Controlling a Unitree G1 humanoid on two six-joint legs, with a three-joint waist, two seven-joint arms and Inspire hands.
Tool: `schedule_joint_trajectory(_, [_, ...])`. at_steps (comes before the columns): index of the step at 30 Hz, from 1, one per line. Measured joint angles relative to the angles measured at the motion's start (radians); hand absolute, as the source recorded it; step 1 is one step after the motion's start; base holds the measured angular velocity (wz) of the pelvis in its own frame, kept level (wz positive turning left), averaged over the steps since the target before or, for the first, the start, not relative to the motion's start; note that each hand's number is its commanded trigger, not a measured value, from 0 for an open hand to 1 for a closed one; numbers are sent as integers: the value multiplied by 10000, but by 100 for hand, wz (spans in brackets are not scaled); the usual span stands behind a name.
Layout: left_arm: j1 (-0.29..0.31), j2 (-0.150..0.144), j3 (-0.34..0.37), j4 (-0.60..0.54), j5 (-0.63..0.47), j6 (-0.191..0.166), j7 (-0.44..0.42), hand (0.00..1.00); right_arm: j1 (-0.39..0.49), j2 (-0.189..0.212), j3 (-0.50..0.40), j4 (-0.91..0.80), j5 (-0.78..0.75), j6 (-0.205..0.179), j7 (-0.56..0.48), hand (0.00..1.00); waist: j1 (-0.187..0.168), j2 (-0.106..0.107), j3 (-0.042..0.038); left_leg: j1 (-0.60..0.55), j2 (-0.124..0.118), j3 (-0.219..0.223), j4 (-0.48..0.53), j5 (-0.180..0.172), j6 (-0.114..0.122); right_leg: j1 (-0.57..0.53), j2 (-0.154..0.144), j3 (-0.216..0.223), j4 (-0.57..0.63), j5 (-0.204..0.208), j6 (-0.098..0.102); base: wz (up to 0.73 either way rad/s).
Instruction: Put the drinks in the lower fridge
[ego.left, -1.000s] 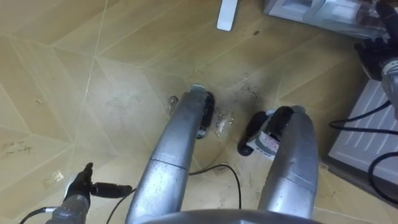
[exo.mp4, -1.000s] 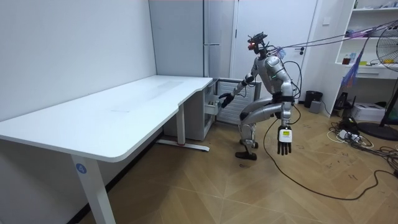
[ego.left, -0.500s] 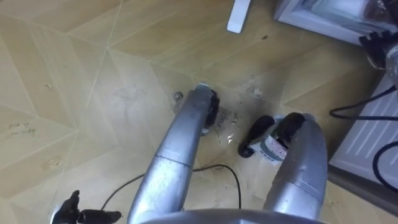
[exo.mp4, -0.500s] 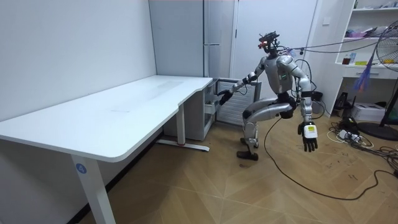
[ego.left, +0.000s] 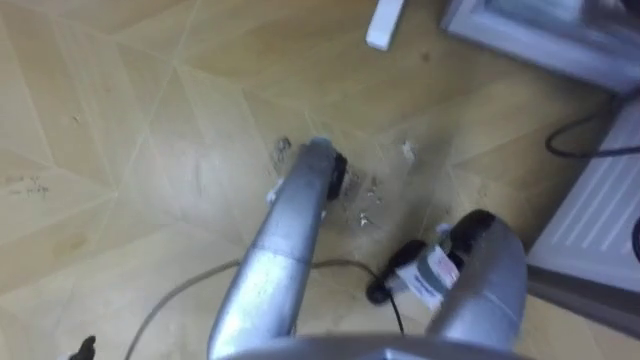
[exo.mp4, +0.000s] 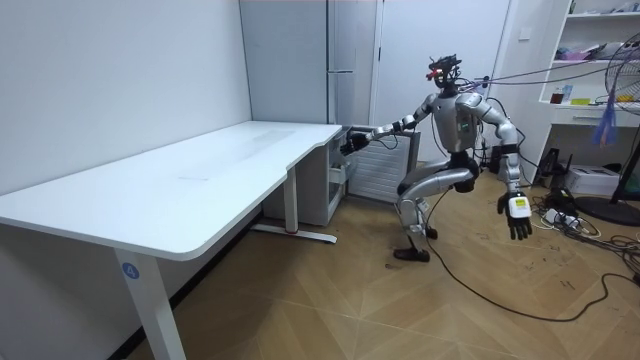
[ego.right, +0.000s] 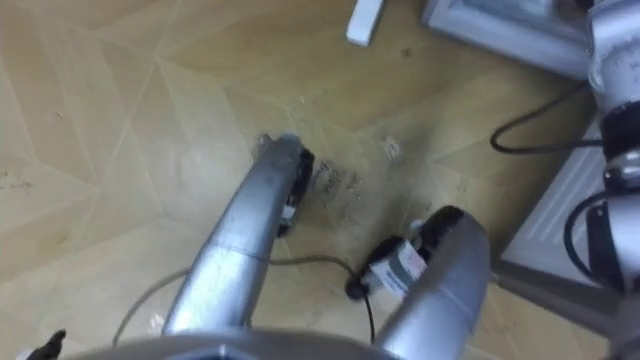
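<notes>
From where I stand, the robot's right hand (exo.mp4: 348, 146) is stretched out toward the room view's left. It sits just off the end of the white desk (exo.mp4: 200, 180), in front of the tall grey cabinet (exo.mp4: 330, 50) and above the low white unit (exo.mp4: 375, 180) with the ribbed front. It is small and dark from here, and I cannot tell whether it grips anything. The left hand (exo.mp4: 517, 215) hangs well out on the room view's right, away from the body, with fingers straight, pointing down and empty. I cannot tell where the drinks are; neither hand is seen carrying one. The robot stands with bent knees on the wooden floor (exo.mp4: 350, 310), near the desk's end, with the ribbed unit right behind its legs. Looking down from its head, that ribbed unit (ego.left: 590, 215) lies at its right side.
</notes>
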Motion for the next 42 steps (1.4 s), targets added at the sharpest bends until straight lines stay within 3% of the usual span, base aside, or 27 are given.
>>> schedule_joint_trajectory(3, [89, 33, -216, -5, -35, 141, -9, 0, -1, 15, 19, 13, -3, -83, 279, 0, 108, 4, 2, 85, 0, 8, 44, 93, 122, 196, 2, -74, -1, -82, 72, 9])
schedule_joint_trajectory(6, [88, 66, -421, -34, -121, 40, -77, 0, 0, 35, 29, 88, -5, -83, 553, 0, 208, 3, 3, 146, -17, 59, 102, 29, 254, 299, 3, -73, -13, -121, 153, 3])
schedule_joint_trajectory(11, [91, 376, -536, -132, -120, 36, -423, 0, 48, 50, 30, 186, -52, -86, 893, 0, 258, -2, 9, 221, 2, 65, 262, -159, 275, 439, 13, -51, 13, -204, 270, -3])
schedule_joint_trajectory(20, [175, 895, -724, -719, -131, 135, -482, 0, 92, 57, 414, 839, -353, -84, 1582, 0, 212, -3, 8, 260, 7, 128, 376, -171, 298, 406, 18, 93, 124, -194, 359, -1])
schedule_joint_trajectory(26, [180, 950, -723, -835, -128, 293, -761, 0, 486, 56, 572, 1411, -1156, -65, 2368, 0, 233, -9, 5, 335, 16, 115, 324, -168, 292, 511, 57, 45, 39, -182, 371, 0])
schedule_joint_trajectory(31, [175, 1100, -677, -834, -120, 418, -1022, 0, 1568, 58, 1398, 1865, -2158, 147, 3212, 0, 363, -22, -10, 980, 228, -108, -233, -154, 261, 1284, 400, -341, -815, -20, 470, -7])
schedule_joint_trajectory(34, [-29, 1102, -674, -772, -131, 516, -1172, 0, 2641, 61, 1907, 1892, -2758, 271, 3809, 0, 387, -69, -42, 1689, 358, -181, -1146, 26, 208, 1994, 718, -608, -1892, 372, 520, -7])
schedule_joint_trajectory(37, [-750, 1101, -662, -338, -327, 409, -1378, 0, 3626, 78, 2241, 2307, -3914, 493, 4725, 0, 415, -54, -64, 2671, 513, -239, -2386, 298, 200, 2861, 1186, -793, -3324, 1021, 570, -8])
schedule_joint_trajectory(40, [-1205, 1004, -703, 131, -339, 220, -1393, 0, 3982, 208, 2347, 2775, -4690, 509, 5196, 0, 300, -46, -111, 3321, 562, -301, -3274, 472, 179, 3437, 1477, -939, -4345, 1395, 629, -12])
schedule_joint_trajectory(42, [-1792, 635, -702, 946, -342, 66, -1403, 0, 4351, 394, 2349, 3252, -5636, 519, 5596, 0, 234, -18, -143, 4044, 732, -235, -4172, 657, 234, 4049, 1823, -966, -5420, 1843, 625, -20])
